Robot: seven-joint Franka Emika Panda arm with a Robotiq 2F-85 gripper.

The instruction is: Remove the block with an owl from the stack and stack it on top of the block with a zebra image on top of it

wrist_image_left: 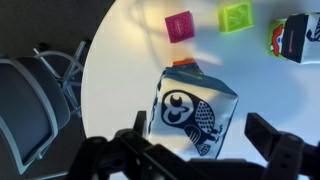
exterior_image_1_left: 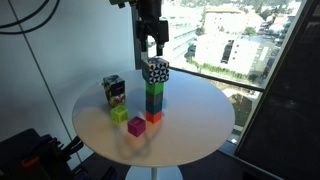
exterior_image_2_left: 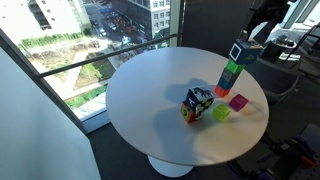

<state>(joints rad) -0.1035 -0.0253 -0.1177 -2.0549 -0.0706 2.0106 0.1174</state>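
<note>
Gripper [wrist_image_left: 200,138] spread wide over owl block [wrist_image_left: 195,112] atop stack [exterior_image_1_left: 153,100]; zebra block [exterior_image_1_left: 113,90] at stack's 9 o'clock in an exterior view.

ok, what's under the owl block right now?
Owl block sits on a green cube, grey cube, dark blue cube, orange-red cube. Wrist view shows only some edges of these cubes; rest covered.

Tool [wrist_image_left: 203,138], matte black throughout, with two blocky, angular fingers [wrist_image_left: 272,135] on jointed black linkages.

Magenta cube [exterior_image_1_left: 136,126] near stack [exterior_image_1_left: 154,103], tabletop [exterior_image_1_left: 195,120] open beyond
</note>
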